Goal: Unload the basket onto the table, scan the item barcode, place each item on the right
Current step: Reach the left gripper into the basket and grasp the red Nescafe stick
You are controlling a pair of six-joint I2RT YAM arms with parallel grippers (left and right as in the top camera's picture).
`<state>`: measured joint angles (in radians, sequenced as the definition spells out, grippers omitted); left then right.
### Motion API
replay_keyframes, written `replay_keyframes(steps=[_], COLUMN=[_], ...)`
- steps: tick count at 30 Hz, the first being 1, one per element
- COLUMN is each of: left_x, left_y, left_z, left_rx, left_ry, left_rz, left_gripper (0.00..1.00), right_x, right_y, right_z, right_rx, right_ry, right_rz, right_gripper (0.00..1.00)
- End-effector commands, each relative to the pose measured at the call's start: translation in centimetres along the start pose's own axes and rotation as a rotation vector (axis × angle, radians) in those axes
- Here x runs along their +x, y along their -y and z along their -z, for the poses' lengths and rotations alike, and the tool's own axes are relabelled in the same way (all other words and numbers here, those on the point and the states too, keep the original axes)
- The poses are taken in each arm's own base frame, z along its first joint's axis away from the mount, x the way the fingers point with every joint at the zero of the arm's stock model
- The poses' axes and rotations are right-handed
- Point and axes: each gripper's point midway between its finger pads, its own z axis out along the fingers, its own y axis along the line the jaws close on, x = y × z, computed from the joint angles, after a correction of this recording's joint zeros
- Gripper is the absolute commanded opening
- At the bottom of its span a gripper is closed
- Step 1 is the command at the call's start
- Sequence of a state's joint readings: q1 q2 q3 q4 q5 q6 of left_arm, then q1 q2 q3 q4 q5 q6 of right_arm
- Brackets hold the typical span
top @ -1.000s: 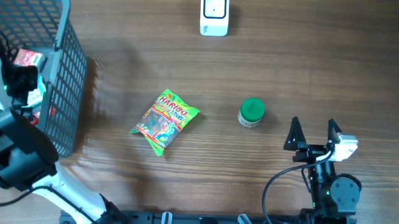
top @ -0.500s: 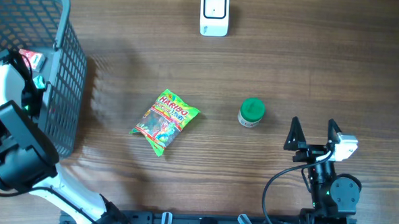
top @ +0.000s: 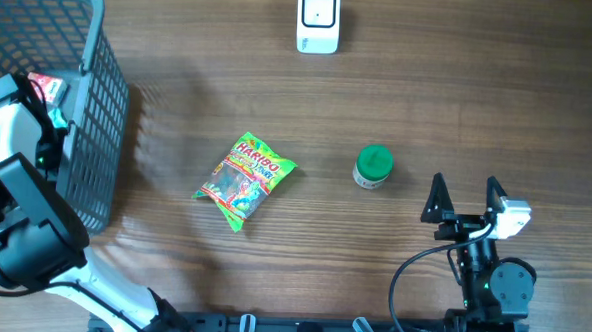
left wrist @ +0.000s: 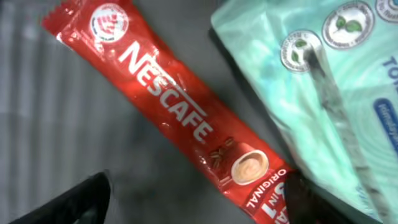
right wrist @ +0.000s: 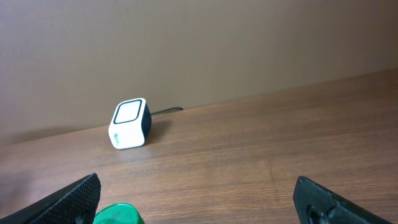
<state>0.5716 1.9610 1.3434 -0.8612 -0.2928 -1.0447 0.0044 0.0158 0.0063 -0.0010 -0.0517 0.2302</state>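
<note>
Here, the left gripper (left wrist: 194,204) is hovering inside the basket (top: 103,118), jaws spread wide. The red Nescafe stick (left wrist: 180,118) is lying slantwise between them.

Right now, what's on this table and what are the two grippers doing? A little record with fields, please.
Left arm: left gripper open, down in the grey basket over a red Nescafe sachet and a pale green pack, holding nothing
Right arm: right gripper open, empty, near the front edge
Far edge: white scanner
Middle: Haribo bag and green-capped jar, apart from each other
Scanning: nothing at the scanner
</note>
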Motion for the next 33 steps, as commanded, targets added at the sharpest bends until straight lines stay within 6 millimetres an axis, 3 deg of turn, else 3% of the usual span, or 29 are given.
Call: replay_keyframes(steps=[1,10,11,13,15,16,20,22,24,25,33], left_x=[1.5,1.0,0.9,0.5,1.0,1.8,3.1,3.1,2.8,2.6,1.5], left_y=[-1.6,-0.8,-0.7,-0.7,-1.3,-1.9,-4.4,-4.5,-4.0,-3.7,-1.0], left_z=[-1.5,0.1,0.7,2.2,3.5,3.8,3.7,3.8,3.9,3.9,3.6], left_rx=[-0.049,0.015,0.032,0.064,0.073,0.054,-0.045,-0.048,-0.026,-0.011,0.095], left_ry=[-0.05,-0.048,-0.047,-0.04,-0.069,-0.108,-0.158,-0.159,-0.149,-0.142,-0.099], left_rz=[-0.029,-0.01,-0.006,0.003,0.001,0.005,0.023,0.02,0.024,0.028,0.02], left_gripper=[1.0,0.99,0.94,0.74,0.33,0.21,0.04,0.2,0.88,1.0,1.0], right_x=[-0.1,-0.1,-0.1,-0.1,-0.1,-0.1,-0.1,-0.1,-0.1,-0.1,-0.1], right_y=[0.0,0.0,0.0,0.0,0.0,0.0,0.0,0.0,0.0,0.0,0.0], right_z=[0.0,0.0,0.0,0.0,0.0,0.0,0.0,0.0,0.0,0.0,0.0], right_rx=[0.001,0.001,0.001,0.001,0.001,0.001,0.001,0.001,0.001,0.001,0.001], right_ry=[0.007,0.007,0.007,0.007,0.007,0.007,0.007,0.007,0.007,0.007,0.007], right_rz=[-0.008,-0.008,-0.008,-0.008,-0.008,-0.008,-0.008,-0.008,-0.008,-0.008,-0.008], right_gripper=[1.0,1.0,1.0,1.0,1.0,1.0,1.0,1.0,1.0,1.0,1.0])
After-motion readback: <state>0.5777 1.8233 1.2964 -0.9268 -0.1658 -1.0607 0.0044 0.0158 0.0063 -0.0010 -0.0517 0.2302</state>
